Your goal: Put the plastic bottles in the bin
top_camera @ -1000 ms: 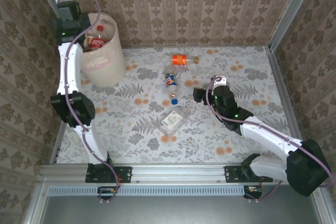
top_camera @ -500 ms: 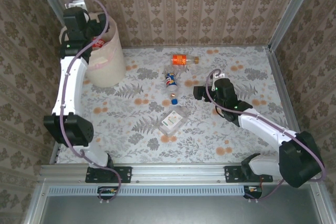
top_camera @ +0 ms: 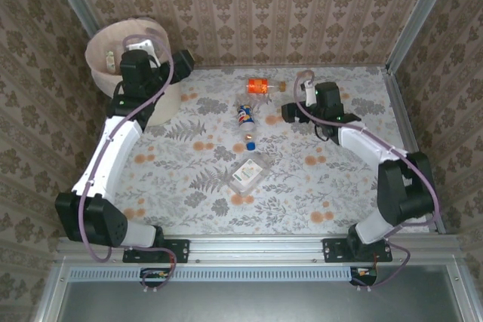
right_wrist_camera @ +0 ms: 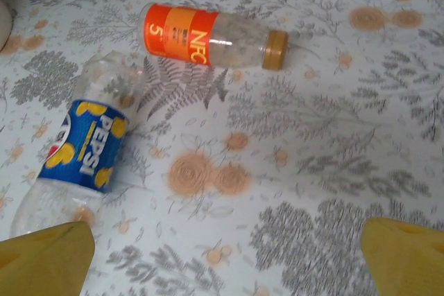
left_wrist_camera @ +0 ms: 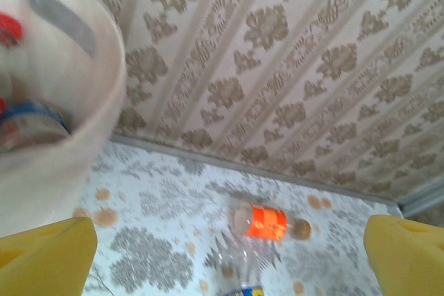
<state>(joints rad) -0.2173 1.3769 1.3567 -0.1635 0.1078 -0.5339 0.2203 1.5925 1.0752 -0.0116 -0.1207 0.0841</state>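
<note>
Left gripper point(top_camera: 183, 59) open, empty, just right of the bin point(top_camera: 95, 41); its arm crosses the bin's front, we risk tipping it. Right gripper point(top_camera: 289, 112) open, empty, near orange-label bottle point(top_camera: 260, 85), well right of the bin; bottle may roll when pinched

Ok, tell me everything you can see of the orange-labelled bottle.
The orange-labelled bottle is small clear plastic, seemingly empty and uncrushed. An orange label marked NFC wraps its base half; a brownish-gold cap closes the neck. It lies on its side on the floral table near the back wall. Nothing touches it; the Pepsi bottle lies close by, apart.
</note>
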